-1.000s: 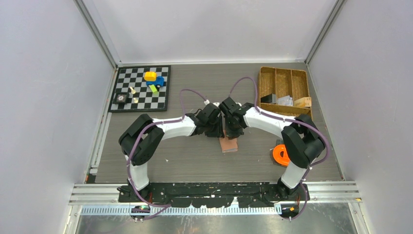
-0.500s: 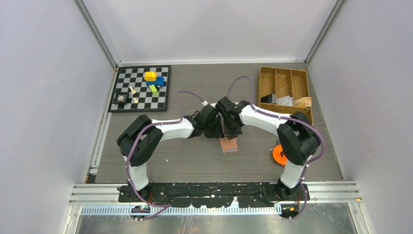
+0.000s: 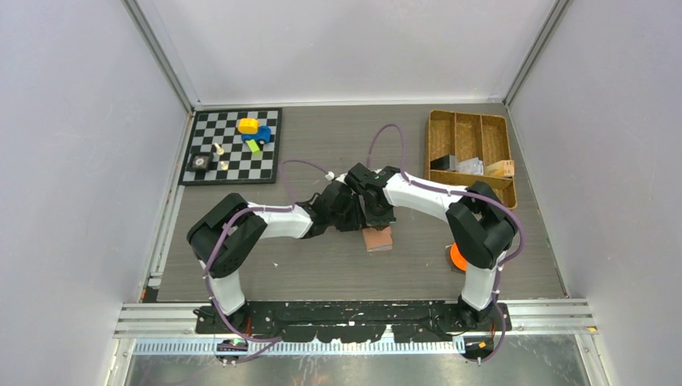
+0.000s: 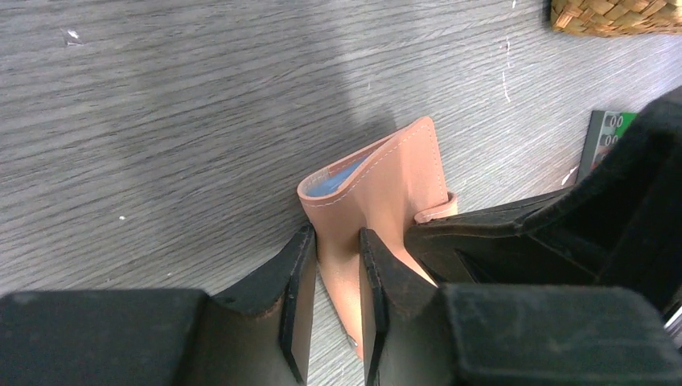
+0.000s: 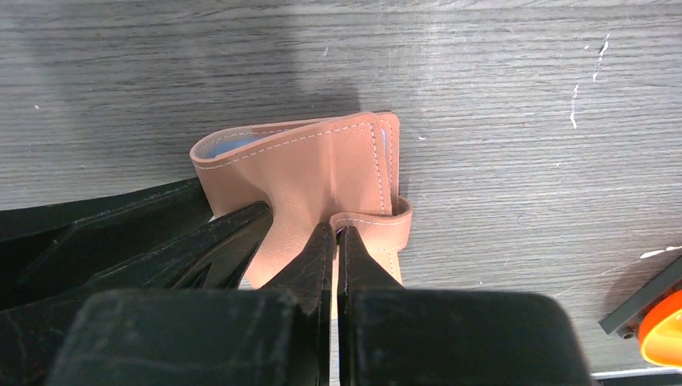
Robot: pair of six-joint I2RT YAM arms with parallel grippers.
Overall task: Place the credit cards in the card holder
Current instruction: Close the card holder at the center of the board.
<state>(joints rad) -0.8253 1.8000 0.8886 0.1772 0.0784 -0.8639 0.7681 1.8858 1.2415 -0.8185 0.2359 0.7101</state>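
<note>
Centrally, left end effector (image 4: pixel 338 297) clamps card holder (image 4: pixel 386 181) flap; right end effector (image 5: pixel 334 273) squeezes its strap tab.

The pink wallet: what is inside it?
Only a blue inner surface shows between the flaps of the pink wallet. Anything deeper is covered by the flaps.

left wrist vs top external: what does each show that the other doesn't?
Left wrist only: the left gripper pinching one flap of the card holder, and the blue lining inside its fold. Top external only: the chessboard and the orange object; the wrists hide the fingertips there. Both: the card holder on the table, and the wicker tray, which is whole from above but only a corner at the wrist.
</note>
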